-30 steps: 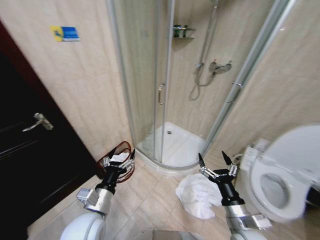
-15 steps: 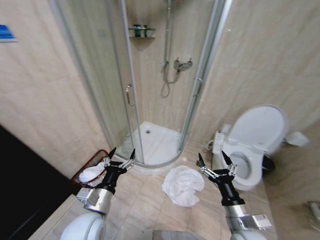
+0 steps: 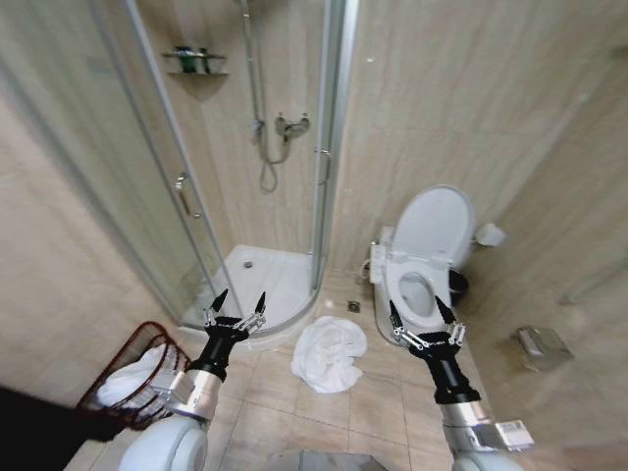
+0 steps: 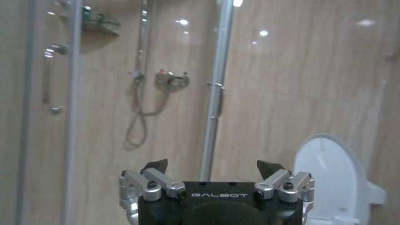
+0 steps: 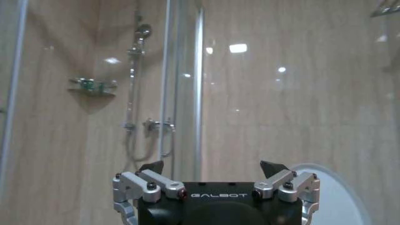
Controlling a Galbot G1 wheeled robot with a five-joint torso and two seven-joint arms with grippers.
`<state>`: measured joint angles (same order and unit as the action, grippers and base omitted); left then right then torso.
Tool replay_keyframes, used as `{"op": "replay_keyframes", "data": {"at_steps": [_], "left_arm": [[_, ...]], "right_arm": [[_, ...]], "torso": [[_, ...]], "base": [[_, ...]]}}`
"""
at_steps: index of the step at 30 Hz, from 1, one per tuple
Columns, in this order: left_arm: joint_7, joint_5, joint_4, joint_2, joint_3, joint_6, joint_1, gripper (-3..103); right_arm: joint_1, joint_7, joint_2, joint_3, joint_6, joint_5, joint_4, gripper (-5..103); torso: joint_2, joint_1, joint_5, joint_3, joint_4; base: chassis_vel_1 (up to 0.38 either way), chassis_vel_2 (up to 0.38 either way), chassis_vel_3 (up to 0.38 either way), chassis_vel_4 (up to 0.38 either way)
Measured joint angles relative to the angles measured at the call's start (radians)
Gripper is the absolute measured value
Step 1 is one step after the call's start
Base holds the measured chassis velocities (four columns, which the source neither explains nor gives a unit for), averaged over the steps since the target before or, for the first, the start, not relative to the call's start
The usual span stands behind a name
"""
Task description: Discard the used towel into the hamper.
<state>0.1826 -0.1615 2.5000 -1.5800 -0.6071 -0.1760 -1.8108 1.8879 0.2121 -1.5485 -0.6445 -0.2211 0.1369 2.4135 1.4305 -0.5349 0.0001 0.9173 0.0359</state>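
A crumpled white towel (image 3: 328, 353) lies on the tiled floor between the shower tray and the toilet. The round dark red hamper (image 3: 103, 400) stands at the lower left by the wall, with white cloth (image 3: 134, 377) inside it. My left gripper (image 3: 236, 306) is held up open in front of the shower tray, between the hamper and the towel, holding nothing. My right gripper (image 3: 421, 312) is open too, raised to the right of the towel, in front of the toilet. Both wrist views show open fingers (image 4: 156, 166) (image 5: 273, 168) against the wall.
A corner glass shower cabin (image 3: 245, 167) with a white tray (image 3: 257, 280) fills the back left. A white toilet (image 3: 420, 257) with its lid up stands at the right, with a small floor drain (image 3: 353, 307) beside it. A chrome toilet-paper holder is mounted on the wall at the far right.
The whole head view has swung to the right: the door left the picture, and hamper, shower and towel shifted left. Both arms keep the same raised, open pose.
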Motion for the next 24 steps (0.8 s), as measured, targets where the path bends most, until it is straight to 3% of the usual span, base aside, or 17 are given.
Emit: {"op": "replay_keyframes", "data": {"at_steps": [24], "left_arm": [[0.000, 0.000, 0.000, 0.000, 0.000, 0.000, 0.000, 97]], "right_arm": [[0.000, 0.000, 0.000, 0.000, 0.000, 0.000, 0.000, 100]], "torso": [[0.000, 0.000, -0.0001, 0.000, 0.0004]], "base": [[-0.008, -0.009, -0.009, -0.008]]}}
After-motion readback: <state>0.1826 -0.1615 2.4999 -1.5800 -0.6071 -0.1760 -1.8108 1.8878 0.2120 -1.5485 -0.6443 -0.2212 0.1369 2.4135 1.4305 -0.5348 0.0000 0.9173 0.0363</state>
